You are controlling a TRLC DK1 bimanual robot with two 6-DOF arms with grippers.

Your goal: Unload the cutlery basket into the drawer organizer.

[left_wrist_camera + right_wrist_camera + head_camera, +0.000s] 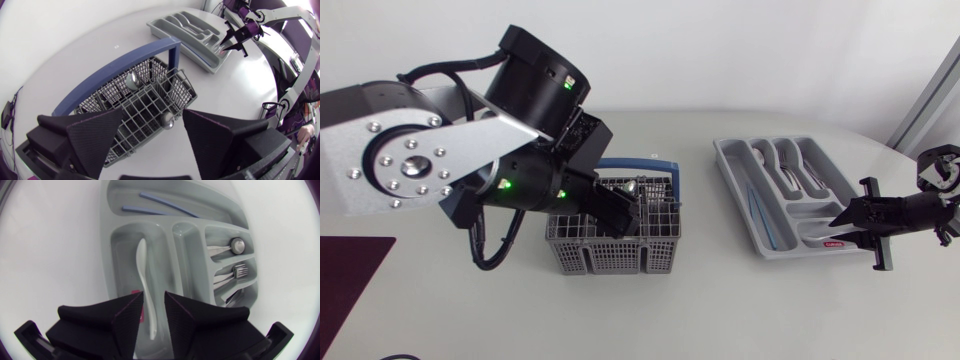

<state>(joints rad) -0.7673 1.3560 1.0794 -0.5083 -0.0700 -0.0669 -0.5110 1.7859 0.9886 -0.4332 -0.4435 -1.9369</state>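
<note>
Pickup is in hand: the left pincer (152,125), apart above the basket (145,106), must drop onto the spoon (167,119) beneath. The right pincer (154,304) gapes over the organizer (106,240).

Cutlery basket (610,258): centre, under left gripper (623,214)
Drawer organizer (726,160): right, holding cutlery (788,168)
Right gripper (840,219): organizer's near right corner

The head camera looks down at a slant from high above the table (720,310), taking in the basket (610,258) mid-table and the organizer (735,165) towards the right edge. The left wrist camera hangs close over the basket and faces across to the organizer. The right wrist camera peers into the organizer from very near, so all three views share it.
</note>
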